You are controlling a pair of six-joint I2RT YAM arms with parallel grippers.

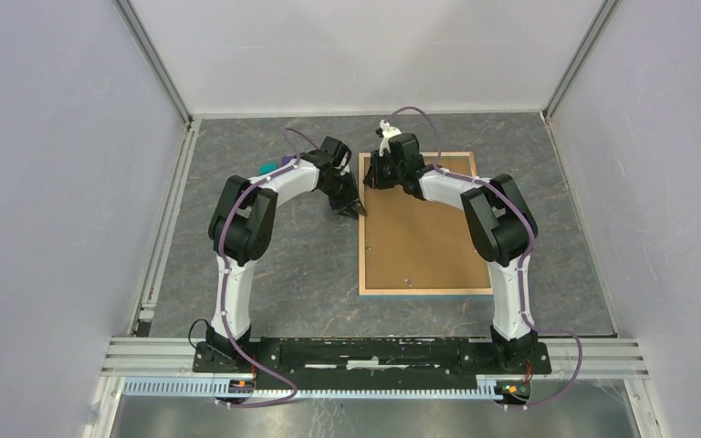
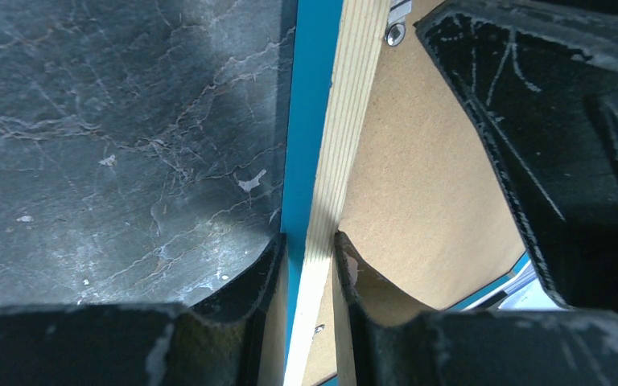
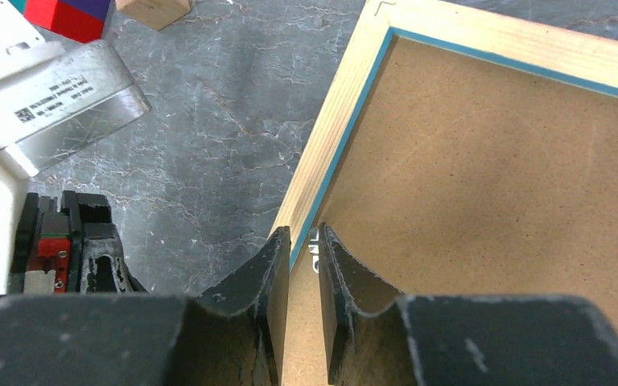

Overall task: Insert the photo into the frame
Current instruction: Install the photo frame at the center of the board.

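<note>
Pinching frame [image 1: 362, 246] L rail w/ left gripper [image 2: 309, 240]; straddling metal clip just inside same rail nr far-L corner w/ right gripper [image 3: 304, 233], unclear if clamped. Lies face-down right of table [image 1: 274, 265] centre, long axis near-far; photo unseen.

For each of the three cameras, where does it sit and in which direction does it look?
Top external: high behind the bases, looking down on the table; both arms show whole, left gripper and right gripper at the frame.
Left wrist: on the left arm, looking along its fingers, which straddle the frame's rail.
Right wrist: on the right arm, looking down past its fingers at the backing board.
Shared: both wrist views show the frame's left rail and the brown board.
</note>
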